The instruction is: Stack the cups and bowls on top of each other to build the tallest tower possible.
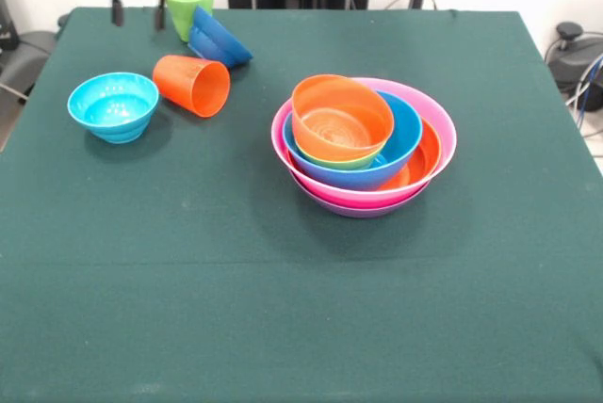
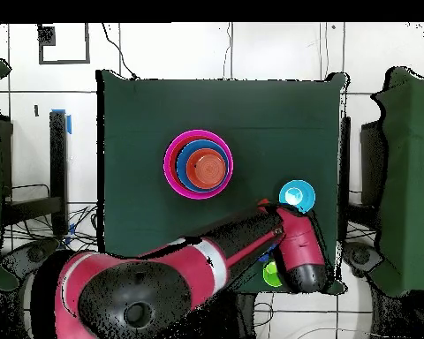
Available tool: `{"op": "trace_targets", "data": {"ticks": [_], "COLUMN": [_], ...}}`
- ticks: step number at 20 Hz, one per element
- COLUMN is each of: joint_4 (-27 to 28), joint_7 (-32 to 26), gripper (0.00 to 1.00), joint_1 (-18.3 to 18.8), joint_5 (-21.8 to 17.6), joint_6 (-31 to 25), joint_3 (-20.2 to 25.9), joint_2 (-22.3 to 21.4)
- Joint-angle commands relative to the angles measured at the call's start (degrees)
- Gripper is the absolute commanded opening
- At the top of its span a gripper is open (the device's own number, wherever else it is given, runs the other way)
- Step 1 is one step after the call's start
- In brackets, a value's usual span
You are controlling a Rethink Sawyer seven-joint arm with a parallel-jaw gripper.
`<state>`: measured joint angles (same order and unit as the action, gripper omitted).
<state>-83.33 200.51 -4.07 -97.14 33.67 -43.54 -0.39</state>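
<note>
The gripper (image 1: 138,6) hangs at the far left corner of the table (image 1: 301,309) with its two dark fingers (image 1: 118,8) spread apart and nothing between them, their tips well above the cloth. Just to their right in the front view stands the lime green cup (image 1: 191,4), upright and mouth up, and a dark blue bowl (image 1: 220,41) leans tilted against the cup's near right side. A little nearer, the orange cup (image 1: 193,85) lies on its side with its mouth turned toward the near right, and to its left the light blue bowl (image 1: 113,105) sits upright, apart from it. The tower (image 1: 364,144) stands well to the right near the table's middle: pink and purple bowls at the base, then a large orange bowl, a blue one, a sliver of lime green, and a small orange bowl (image 1: 341,117) tilted on top. In the overhead view the arm (image 2: 251,243) covers most of the loose group, so only the light blue bowl and bits of the green cup, dark blue bowl and orange cup show. The chief risk, as I judge it, is crowding: closing on the green cup could nudge the leaning blue bowl, which may slide or drop flat, and a glossy tapered wall may slip from a grasp. The lying orange cup could roll if brushed. Any piece set on the tilted top bowl may sit crooked or slide off.
</note>
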Motion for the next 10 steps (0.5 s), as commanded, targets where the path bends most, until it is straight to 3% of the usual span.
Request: {"op": "trace_targets", "data": {"ticks": [1, 6, 10], "joint_4": [0.3, -3.3, -9.7], "joint_7": [-10.0, -14.7, -32.8], "gripper": [1.00, 1.00, 1.00], "joint_1": [8.9, 13.7, 17.1], "joint_5": [3.2, 3.7, 11.8], "joint_6": [4.7, 4.4, -3.4], "joint_3": [12.6, 14.2, 15.3], "joint_2": [-2.0, -4.7, -11.0]}}
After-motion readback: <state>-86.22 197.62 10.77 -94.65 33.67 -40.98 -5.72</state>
